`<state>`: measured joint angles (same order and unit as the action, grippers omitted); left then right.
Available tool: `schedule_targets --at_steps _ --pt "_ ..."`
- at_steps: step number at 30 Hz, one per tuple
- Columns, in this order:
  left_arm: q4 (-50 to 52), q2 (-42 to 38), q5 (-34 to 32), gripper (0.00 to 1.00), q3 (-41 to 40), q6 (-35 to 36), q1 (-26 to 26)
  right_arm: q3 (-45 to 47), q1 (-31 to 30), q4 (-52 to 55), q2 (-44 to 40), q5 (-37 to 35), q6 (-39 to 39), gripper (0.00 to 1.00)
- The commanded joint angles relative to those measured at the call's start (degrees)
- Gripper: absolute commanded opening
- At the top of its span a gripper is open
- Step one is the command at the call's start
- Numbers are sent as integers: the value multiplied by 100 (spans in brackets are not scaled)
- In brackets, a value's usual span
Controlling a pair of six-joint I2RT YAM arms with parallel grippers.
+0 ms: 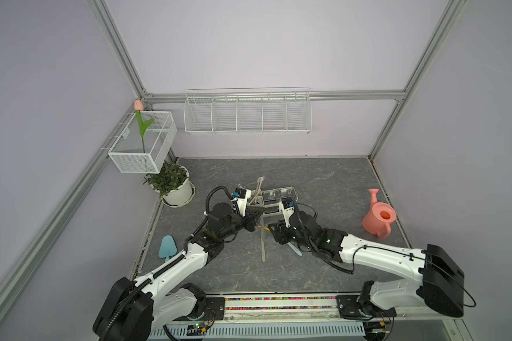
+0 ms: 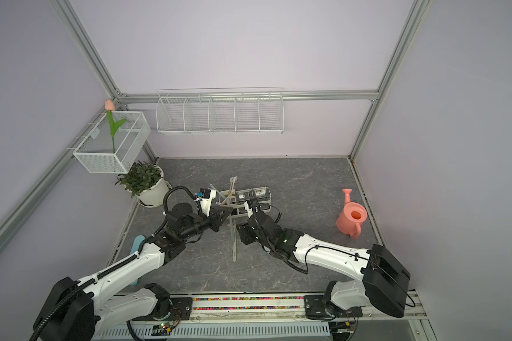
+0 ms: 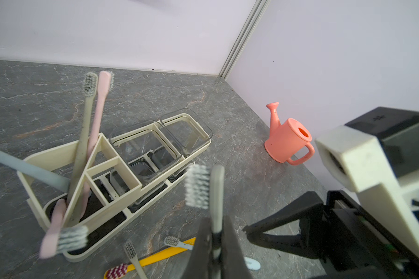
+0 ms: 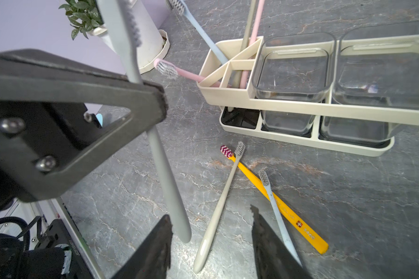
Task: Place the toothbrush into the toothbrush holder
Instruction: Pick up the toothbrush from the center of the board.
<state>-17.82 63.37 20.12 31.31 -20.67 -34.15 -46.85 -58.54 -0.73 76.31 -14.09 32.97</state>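
A grey toothbrush pinched by the left gripper
Its handle end is seen between the spread jaws of the right gripper, seemingly untouched; the toothbrush holder is set nearby

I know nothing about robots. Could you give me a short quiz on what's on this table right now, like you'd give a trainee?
1. True or false: the left jaws are shut on a grey toothbrush.
2. How many toothbrushes lie flat on the table? A two, B three, C six.
3. What is the salmon-pink thing standing on the table by the wall on the robot's right?

Key
1. True.
2. B: a beige one, a yellow one and a light blue one.
3. The watering can.
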Motion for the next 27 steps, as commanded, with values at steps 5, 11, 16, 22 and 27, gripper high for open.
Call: schedule_targets --at_steps 5,11,16,22,27 --pt "131 -34 -152 0 93 70 14 0 62 331 -222 -305 16 58" --pt "152 -27 -192 0 103 80 10 -149 123 599 -321 -333 -34 58" --pt "371 -119 -314 0 160 134 13 -406 235 1319 -537 -641 430 67" --pt "710 -359 -853 0 187 225 12 -2368 662 3017 -618 -235 681 76" --pt "967 -387 -1434 0 262 435 11 -3808 767 3503 -490 -243 937 98"
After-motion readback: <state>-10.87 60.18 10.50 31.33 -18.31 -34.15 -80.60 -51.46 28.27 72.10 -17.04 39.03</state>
